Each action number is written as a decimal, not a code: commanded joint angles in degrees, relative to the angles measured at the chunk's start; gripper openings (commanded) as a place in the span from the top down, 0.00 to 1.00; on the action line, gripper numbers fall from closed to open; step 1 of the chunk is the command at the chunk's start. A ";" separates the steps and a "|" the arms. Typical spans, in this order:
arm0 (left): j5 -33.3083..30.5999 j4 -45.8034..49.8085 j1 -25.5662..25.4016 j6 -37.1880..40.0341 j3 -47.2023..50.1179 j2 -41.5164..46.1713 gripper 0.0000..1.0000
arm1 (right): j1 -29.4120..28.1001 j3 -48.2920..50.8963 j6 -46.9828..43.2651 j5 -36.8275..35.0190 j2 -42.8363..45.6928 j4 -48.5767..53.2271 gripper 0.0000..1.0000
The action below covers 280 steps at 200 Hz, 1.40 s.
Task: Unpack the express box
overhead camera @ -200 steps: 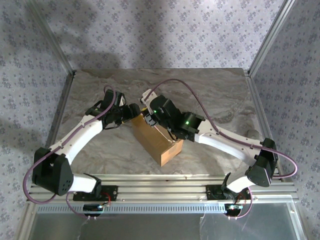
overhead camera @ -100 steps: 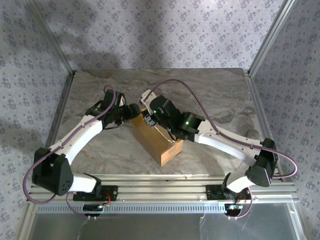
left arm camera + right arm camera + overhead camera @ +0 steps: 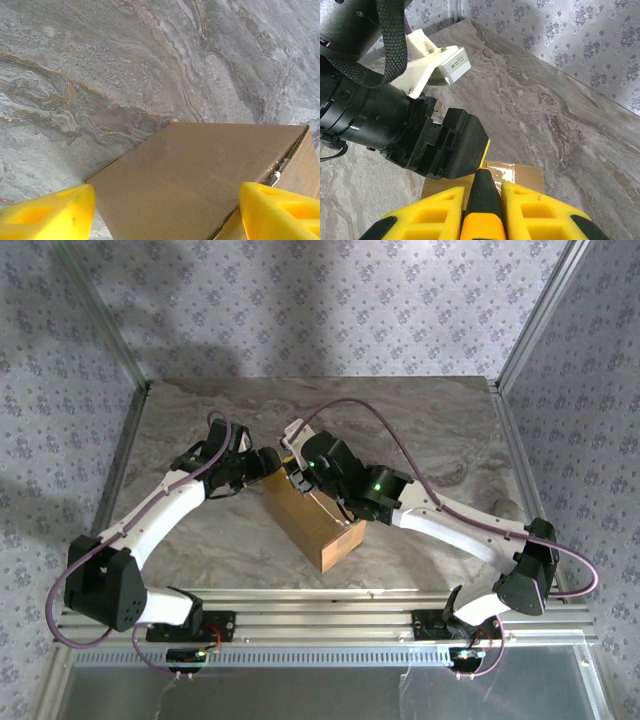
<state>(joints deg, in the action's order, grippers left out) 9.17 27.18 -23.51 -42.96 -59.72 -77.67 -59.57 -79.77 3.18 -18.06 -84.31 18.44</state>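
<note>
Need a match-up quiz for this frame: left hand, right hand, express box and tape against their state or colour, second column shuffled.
1. left hand
2. right hand
3. express box
4. tape

A. brown, on the marble table
B. shut on the utility knife
C. clear and glossy, on the box top
D. gripping the box's far end

Pairs: 1-D, 2-B, 3-A, 4-C

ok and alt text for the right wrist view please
The right gripper is shut on a black-and-yellow utility knife, its tip pointing ahead over the taped top of the express box. The black end of the left arm sits close in front, over a marble table.
</note>
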 commanded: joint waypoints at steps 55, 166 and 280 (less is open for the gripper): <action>-2.02 3.67 0.45 -0.05 -0.51 0.76 0.26 | 0.31 -0.78 -1.51 -0.86 0.75 -0.42 1.00; -2.01 3.71 0.39 0.05 -0.52 1.12 0.26 | 0.62 -0.88 -1.14 -0.22 -0.62 -0.01 1.00; -1.99 3.82 0.44 0.00 -0.60 0.94 0.26 | -0.42 -1.52 -1.42 -1.09 -0.22 0.72 1.00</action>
<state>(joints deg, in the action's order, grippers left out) 8.95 27.92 -23.46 -42.96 -59.72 -77.25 -59.37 -79.77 2.50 -18.33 -84.68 18.46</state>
